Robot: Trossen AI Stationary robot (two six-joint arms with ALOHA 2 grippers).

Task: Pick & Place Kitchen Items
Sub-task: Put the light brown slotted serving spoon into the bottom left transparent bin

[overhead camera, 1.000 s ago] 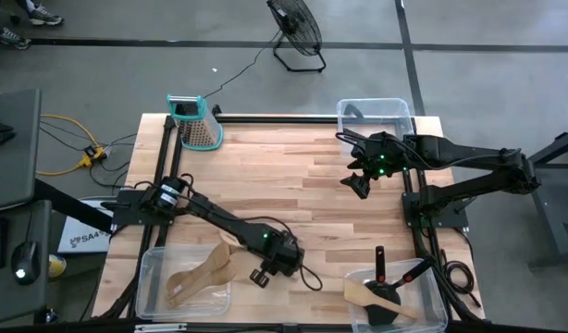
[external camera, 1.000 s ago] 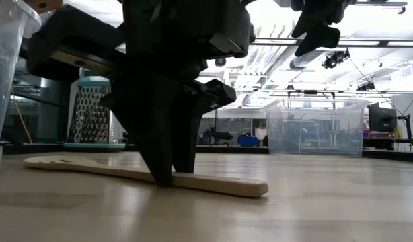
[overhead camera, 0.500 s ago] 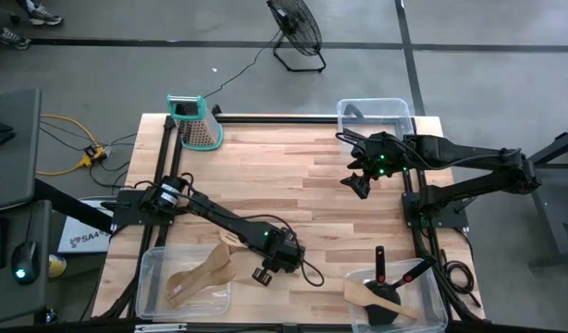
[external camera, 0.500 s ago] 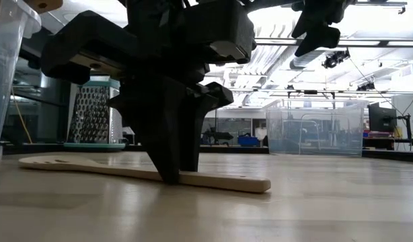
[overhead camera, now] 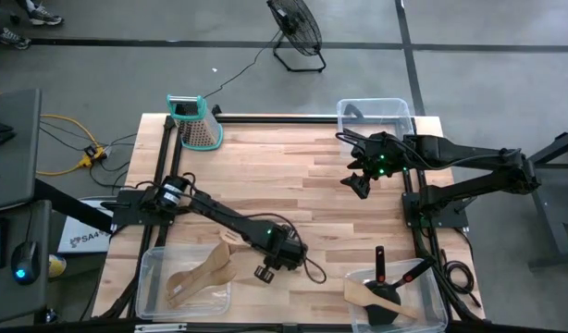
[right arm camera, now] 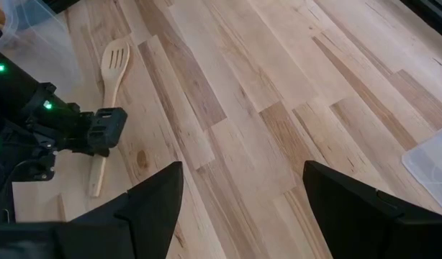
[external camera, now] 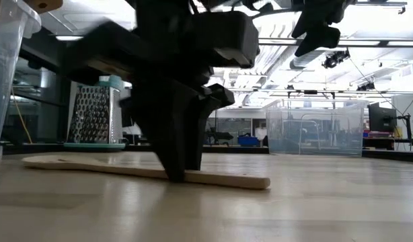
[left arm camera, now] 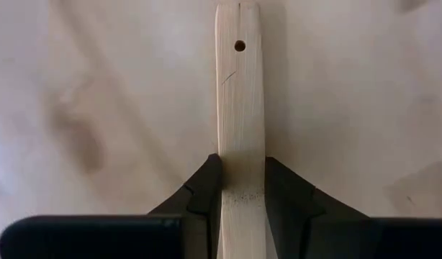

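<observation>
high: overhead, whole table (overhead camera: 293, 176); low: table-level; wrists: close; all share wooden spoon (external camera: 126, 168)

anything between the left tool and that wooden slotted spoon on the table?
Nothing visible. The left tool is already shut on the slotted spoon's handle, its fingers on either side, with the spoon lying on the table.

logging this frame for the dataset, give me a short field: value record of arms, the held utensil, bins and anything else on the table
left gripper: shut on the wooden slotted spoon's handle, low at the table
wooden slotted spoon: lying flat on the table
right gripper: open, raised over the table's far right part, holding nothing
left bin: near left corner, holds pale wooden utensils
right bin: near right corner, holds a wooden spatula and black tools
far bin: far right corner
box grater: upright, far left corner
</observation>
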